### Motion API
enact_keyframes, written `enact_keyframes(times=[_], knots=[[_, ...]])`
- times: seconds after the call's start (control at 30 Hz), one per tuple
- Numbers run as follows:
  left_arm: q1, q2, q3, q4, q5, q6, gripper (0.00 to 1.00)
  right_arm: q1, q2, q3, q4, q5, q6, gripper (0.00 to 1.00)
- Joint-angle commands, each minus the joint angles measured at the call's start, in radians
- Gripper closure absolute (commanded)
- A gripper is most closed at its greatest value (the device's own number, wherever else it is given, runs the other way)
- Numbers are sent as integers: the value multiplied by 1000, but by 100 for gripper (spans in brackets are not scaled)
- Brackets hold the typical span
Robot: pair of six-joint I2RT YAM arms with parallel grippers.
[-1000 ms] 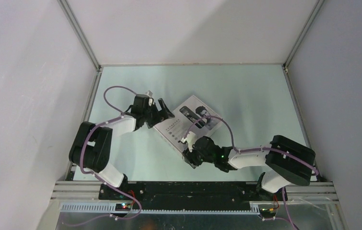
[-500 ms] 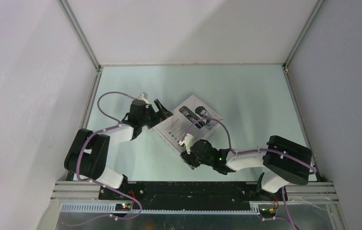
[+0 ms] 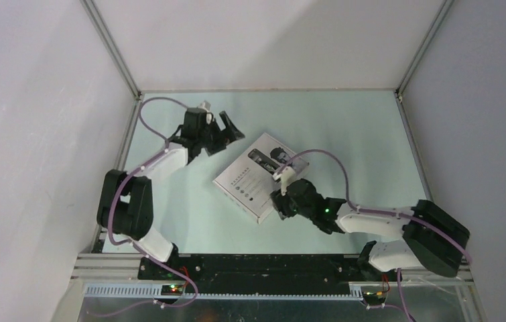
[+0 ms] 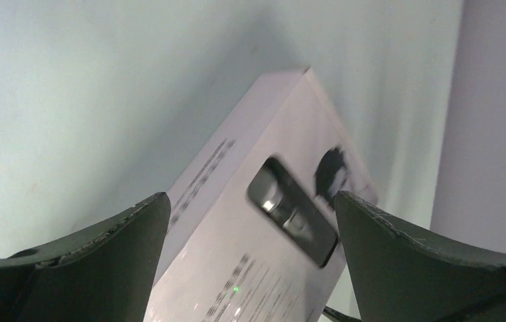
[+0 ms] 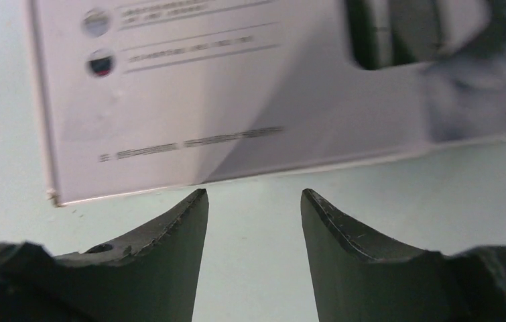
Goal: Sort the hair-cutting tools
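White box [image 3: 250,181] lies diagonal, near-left to far-right; left hand [image 4: 250,201] spread; right hand [image 5: 253,194] half-spread, empty.

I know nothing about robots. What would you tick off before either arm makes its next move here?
1. Left fingers open and empty: ok.
2. Right fingers apart, holding nothing: ok.
3. Box lying flat on the table, lid on: ok.
4. Right fingers close to the box's edge: ok.
5. Right fingers touching the box: cannot tell.
6. Tools to sort in view: not ok, none show outside the box.
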Motion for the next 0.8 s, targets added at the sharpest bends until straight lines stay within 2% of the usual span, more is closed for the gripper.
enact_keyframes(times=[0.0,0.13,0.33,0.5,0.77], knots=[[8,92,162,-24,0,65,0,-97,-119,-31,-93,42,65,41],[6,220,276,19,83,51,0,-255,-137,-36,-117,37,116,41],[-23,386,405,39,171,56,0,-441,-70,-26,-106,28,213,42],[-54,461,476,37,189,62,0,-527,46,-4,-65,27,260,42],[-97,499,456,67,212,48,0,-544,231,129,-63,-5,298,42]])
